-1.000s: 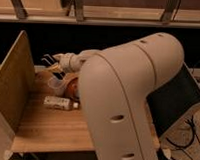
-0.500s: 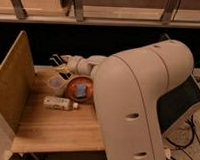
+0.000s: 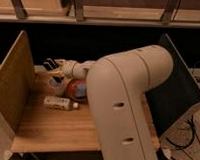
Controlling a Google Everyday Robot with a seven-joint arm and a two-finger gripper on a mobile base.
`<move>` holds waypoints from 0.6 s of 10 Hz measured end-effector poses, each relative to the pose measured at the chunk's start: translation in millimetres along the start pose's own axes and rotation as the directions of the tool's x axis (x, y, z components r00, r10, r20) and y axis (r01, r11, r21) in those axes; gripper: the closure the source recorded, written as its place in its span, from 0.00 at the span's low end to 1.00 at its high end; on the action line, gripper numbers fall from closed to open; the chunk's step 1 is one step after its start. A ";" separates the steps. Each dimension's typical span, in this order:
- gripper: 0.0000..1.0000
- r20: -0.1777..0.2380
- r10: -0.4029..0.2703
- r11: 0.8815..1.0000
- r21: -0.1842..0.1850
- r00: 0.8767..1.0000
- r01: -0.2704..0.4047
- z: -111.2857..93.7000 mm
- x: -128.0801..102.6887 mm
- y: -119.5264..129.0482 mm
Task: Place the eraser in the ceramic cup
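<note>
my big pale arm [image 3: 127,105] fills the middle of the view and reaches toward ten o'clock, ending in my claw [image 3: 54,67] at the far left of the wooden table [image 3: 51,127]. a small dark block, the eraser [image 3: 50,63], sits at the tip of the claw, pinched between my fingers, up off the table. the cup [image 3: 57,84] stands right under the claw, at about five o'clock from the eraser and very near it; i cannot tell whether claw and cup rim touch. just beside the cup at three o'clock is the reddish-brown bowl [image 3: 76,88] with something blue in it, partly hidden by my arm. a pale bottle [image 3: 60,103] lies on its side on the table at six o'clock from the cup. a board wall [image 3: 13,80] stands at the table's left edge.
</note>
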 end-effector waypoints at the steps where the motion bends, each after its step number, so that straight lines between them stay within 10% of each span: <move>1: 1.00 0.018 0.005 1.000 -0.021 1.000 -0.005 7.7 4.6 1.8; 6: 0.79 0.043 0.013 0.999 -0.043 0.999 -0.012 16.8 12.2 1.6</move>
